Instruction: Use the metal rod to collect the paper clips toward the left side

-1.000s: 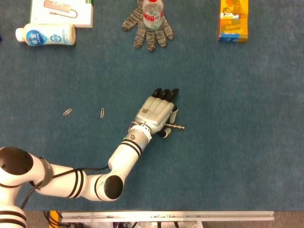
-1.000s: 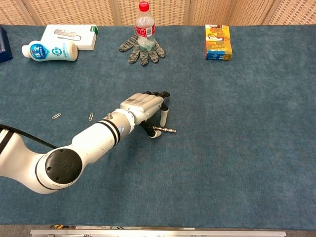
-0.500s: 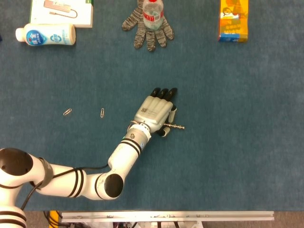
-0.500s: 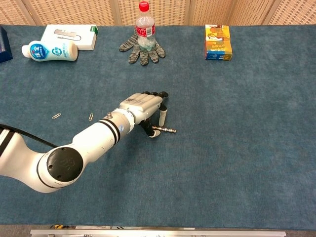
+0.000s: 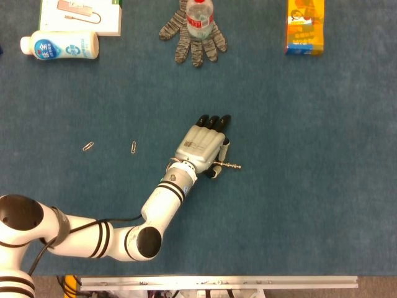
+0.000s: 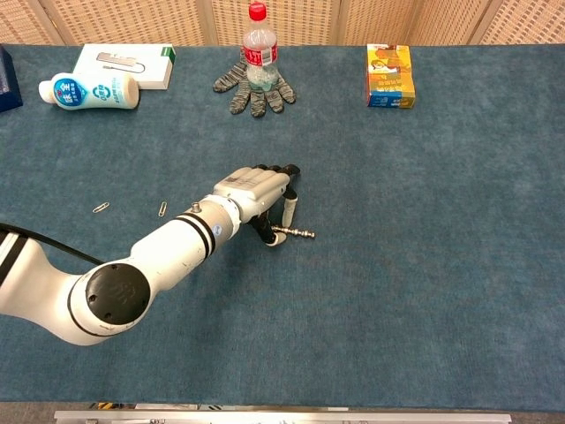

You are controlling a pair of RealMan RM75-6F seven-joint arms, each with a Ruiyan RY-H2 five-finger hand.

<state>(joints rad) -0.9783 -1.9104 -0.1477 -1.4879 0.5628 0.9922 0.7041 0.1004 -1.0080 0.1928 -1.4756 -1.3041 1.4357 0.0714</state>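
Observation:
The metal rod (image 5: pixel 227 165) (image 6: pixel 297 232) lies on the blue table cloth near the middle, pointing right. My left hand (image 5: pixel 201 146) (image 6: pixel 256 190) sits palm down over the rod's left end, which it pinches between the thumb and one bent finger; the other fingers stretch forward. Two paper clips lie apart to the hand's left: one (image 5: pixel 133 148) (image 6: pixel 162 210) nearer, the other (image 5: pixel 88 147) (image 6: pixel 101 208) further left. My right hand shows in neither view.
Along the far edge stand a white lotion bottle (image 5: pixel 59 46), a white box (image 5: pixel 80 15), a water bottle (image 6: pixel 257 46) on a grey knit glove (image 5: pixel 195 38), and an orange carton (image 5: pixel 304 28).
The left hand has barely moved. Rod and paper clips lie where they were.

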